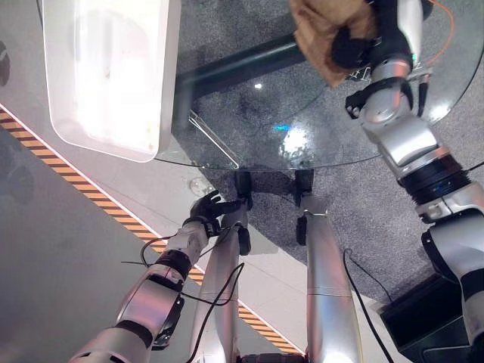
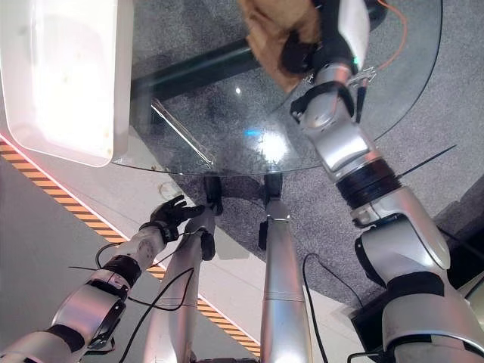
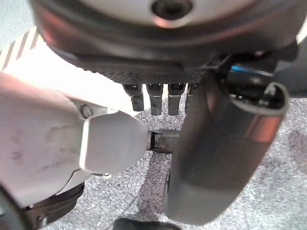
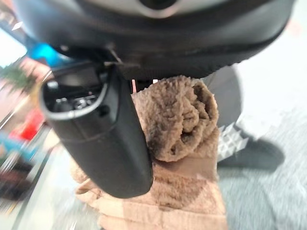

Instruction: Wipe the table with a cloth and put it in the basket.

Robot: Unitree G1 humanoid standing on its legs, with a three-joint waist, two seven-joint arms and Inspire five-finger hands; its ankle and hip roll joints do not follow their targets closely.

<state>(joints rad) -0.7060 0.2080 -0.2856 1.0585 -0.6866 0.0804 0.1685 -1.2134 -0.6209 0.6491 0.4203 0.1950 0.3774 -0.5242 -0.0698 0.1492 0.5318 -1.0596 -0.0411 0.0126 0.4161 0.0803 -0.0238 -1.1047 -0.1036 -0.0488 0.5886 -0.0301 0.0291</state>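
A brown fluffy cloth is bunched at the far side of the round glass table. My right hand is shut on it, and the right wrist view shows the cloth rolled up beside the dark thumb, with a loose part hanging below. The white basket stands on the table's left part, well away from the cloth. My left hand hangs low on the near side of the table's edge, fingers relaxed and holding nothing.
A dark bar of the table's base shows through the glass. An orange-and-black striped line runs across the floor on the left. A black box sits on the floor at the lower right.
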